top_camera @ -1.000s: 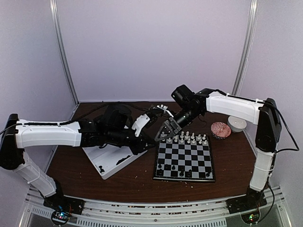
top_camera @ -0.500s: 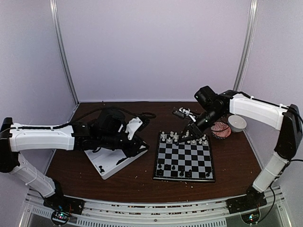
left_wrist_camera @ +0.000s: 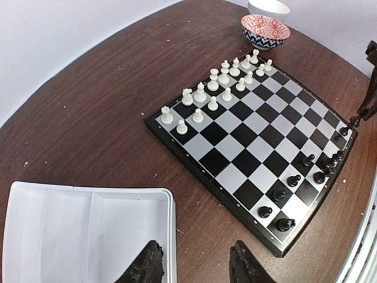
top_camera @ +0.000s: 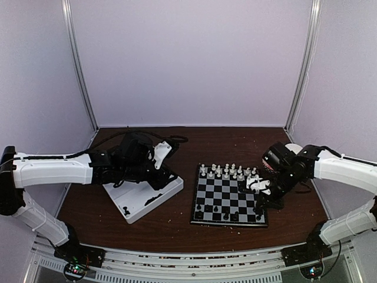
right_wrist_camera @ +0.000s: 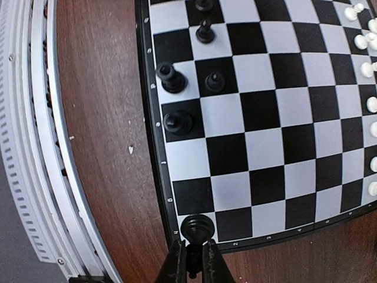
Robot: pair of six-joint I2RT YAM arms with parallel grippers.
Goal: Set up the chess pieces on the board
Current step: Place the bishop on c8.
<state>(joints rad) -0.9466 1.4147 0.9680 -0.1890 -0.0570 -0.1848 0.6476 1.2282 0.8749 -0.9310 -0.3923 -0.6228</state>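
Note:
The board (top_camera: pixel 228 194) lies right of centre. Several black chess pieces (left_wrist_camera: pixel 284 224) stand along its near edge, and white ones (left_wrist_camera: pixel 212 94) fill the far two rows. My right gripper (right_wrist_camera: pixel 192 249) is shut on a black chess piece (right_wrist_camera: pixel 197 226), which hangs over the board's near right corner square (top_camera: pixel 258 216). My left gripper (left_wrist_camera: pixel 194 268) is open and holds nothing. One of its fingers is over the white tray's (left_wrist_camera: pixel 70 230) rim and the other over bare table, left of the board (left_wrist_camera: pixel 253 130). A few black pieces (top_camera: pixel 152 200) lie in the tray (top_camera: pixel 140 212).
A red patterned bowl (left_wrist_camera: pixel 264 30) and a white bowl (left_wrist_camera: pixel 268 8) stand beyond the board's far right corner. The table's metal front rail (right_wrist_camera: pixel 35 147) runs close to the board's near edge. Crumbs dot the brown table (top_camera: pixel 88 206).
My right arm has swung from the board's far left corner to its near right corner with a black piece in its jaws. My left gripper has opened and drawn back toward the tray.

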